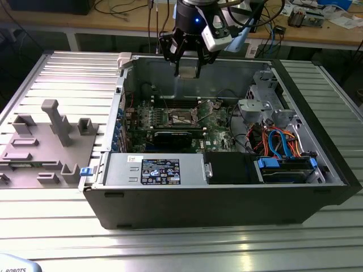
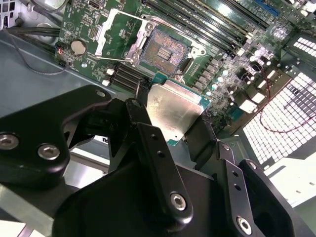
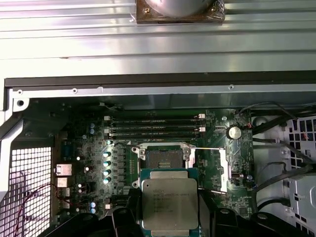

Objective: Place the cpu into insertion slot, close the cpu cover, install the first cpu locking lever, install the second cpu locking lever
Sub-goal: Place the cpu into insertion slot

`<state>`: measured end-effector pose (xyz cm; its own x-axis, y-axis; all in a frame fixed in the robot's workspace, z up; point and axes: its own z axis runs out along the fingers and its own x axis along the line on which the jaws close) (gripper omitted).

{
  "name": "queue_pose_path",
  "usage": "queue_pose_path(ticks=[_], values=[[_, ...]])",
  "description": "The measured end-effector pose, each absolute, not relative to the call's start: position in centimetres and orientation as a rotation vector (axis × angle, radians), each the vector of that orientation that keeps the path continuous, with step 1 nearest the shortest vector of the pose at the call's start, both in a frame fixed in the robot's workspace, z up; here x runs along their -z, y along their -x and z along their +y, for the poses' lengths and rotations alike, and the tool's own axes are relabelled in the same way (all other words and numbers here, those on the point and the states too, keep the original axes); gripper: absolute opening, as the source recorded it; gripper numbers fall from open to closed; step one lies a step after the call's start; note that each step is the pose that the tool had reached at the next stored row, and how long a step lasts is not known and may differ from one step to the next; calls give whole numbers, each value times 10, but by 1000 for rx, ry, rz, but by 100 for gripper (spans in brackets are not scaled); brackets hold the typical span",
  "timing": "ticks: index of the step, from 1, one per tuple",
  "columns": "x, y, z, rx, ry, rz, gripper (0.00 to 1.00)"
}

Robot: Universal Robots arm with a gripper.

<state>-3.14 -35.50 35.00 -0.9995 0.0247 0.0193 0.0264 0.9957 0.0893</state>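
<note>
Jaws around cpu (image 2: 173, 111) above insertion slot (image 2: 160, 49)

Overhead glare streaks the table (image 1: 170, 243); the case (image 1: 227, 201) sits shadowed.

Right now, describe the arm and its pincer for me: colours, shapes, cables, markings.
The arm ends in a black round wrist with a glowing blue light and a white-grey box mounted beside it; cables run off behind. The pincer is matte black, built of flat linked bars with silver screw heads.
</note>
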Motion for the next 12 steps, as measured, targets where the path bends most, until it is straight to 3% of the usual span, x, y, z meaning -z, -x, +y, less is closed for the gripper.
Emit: queue_pose_path(ticks=[12], values=[[-346,31,-355,140,40,-3120,55]])
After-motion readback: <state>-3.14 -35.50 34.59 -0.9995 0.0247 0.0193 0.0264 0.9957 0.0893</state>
